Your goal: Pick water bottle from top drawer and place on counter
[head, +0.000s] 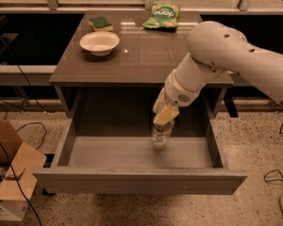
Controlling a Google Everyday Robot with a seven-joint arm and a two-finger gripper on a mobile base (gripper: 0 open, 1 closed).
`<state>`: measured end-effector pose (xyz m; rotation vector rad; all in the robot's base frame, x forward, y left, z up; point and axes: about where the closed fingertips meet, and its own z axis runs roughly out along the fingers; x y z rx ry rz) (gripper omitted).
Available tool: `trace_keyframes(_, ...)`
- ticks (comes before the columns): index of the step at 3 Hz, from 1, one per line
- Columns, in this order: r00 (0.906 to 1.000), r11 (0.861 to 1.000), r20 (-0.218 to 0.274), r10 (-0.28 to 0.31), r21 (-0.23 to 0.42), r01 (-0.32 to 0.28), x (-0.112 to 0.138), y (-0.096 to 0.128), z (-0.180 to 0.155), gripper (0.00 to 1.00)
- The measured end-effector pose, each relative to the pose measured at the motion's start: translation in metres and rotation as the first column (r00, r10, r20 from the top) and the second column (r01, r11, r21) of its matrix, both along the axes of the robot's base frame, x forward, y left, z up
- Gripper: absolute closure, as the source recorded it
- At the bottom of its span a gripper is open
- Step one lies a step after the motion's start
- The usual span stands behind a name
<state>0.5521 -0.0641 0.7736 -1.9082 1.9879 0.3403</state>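
Over the middle of the open drawer (141, 180), my pincer (164, 118) points downward and is clenched on the top of the bottle (160, 136), hiding its cap. That clear ribbed bottle stands upright inside the drawer, a little right of centre and toward the front, its base low against the pale floor; I cannot tell whether the base touches that floor or hangs just above it. My thick white arm (217, 51) comes in from the right edge, bends over the tabletop's right front corner and drops down to the pincer. Behind the drawer, the glossy brown tabletop (141, 60) carries a pale bowl (99, 43) at its left, a green and yellow sponge (100, 22) just beyond the bowl, and a green snack bag (162, 15) at the back, right of centre. All three lie well apart from the bottle. On the speckled floor at lower left, beside the drawer's front corner, sits an open cardboard box (12, 173).
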Motion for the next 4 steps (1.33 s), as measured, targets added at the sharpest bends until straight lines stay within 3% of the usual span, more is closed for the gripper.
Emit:
trace_keyframes(2,0.9991,0.997,-0.010,0.041,0.070,-0.041,-0.013,0.009,0.014,1.00)
trace_keyframes(3,0.9971,0.986,-0.023,0.072,0.155,-0.068,-0.021,0.014,0.033,1.00)
trace_keyframes(4,0.9953,0.957,-0.017,0.095,0.277,-0.086,-0.024,0.022,0.073,1.00)
